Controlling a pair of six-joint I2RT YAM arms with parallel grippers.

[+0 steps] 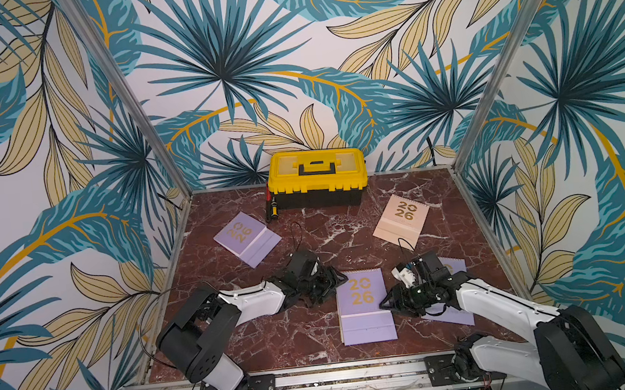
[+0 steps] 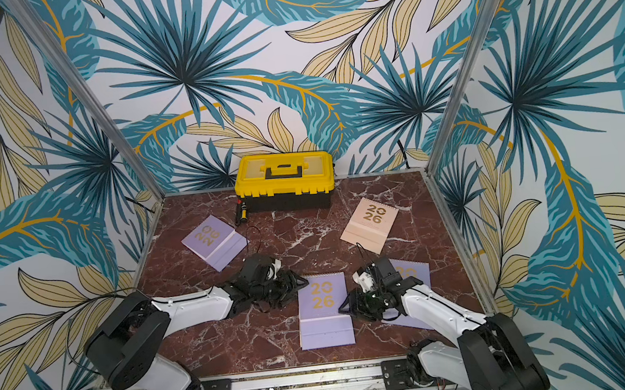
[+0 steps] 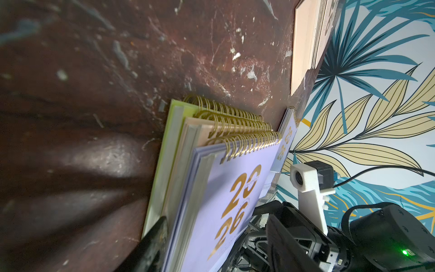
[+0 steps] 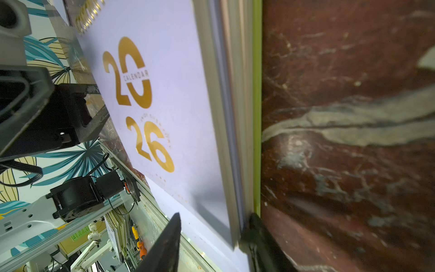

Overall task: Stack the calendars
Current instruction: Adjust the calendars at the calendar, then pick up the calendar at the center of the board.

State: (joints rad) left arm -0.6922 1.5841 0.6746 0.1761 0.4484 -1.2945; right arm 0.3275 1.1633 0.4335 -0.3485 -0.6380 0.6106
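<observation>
A calendar stack (image 1: 364,309), lilac over peach over lime, matte card with gold wire coils, lies lower centre on the marbled counter (image 1: 278,338). The left end effector (image 1: 340,282) and right end effector (image 1: 385,303) flank it, likely squaring it. The right's jaws straddle its edge; whether either grips is unclear. The next move is probably to slide under the thin lilac calendar (image 1: 452,319) beside it.

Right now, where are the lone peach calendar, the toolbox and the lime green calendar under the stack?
peach calendar (image 1: 400,221): in a top view, middle of its cover.
toolbox (image 1: 316,168): in a top view, handle on its lid.
lime green calendar (image 4: 257,106): right wrist view, its exposed side edge.
</observation>
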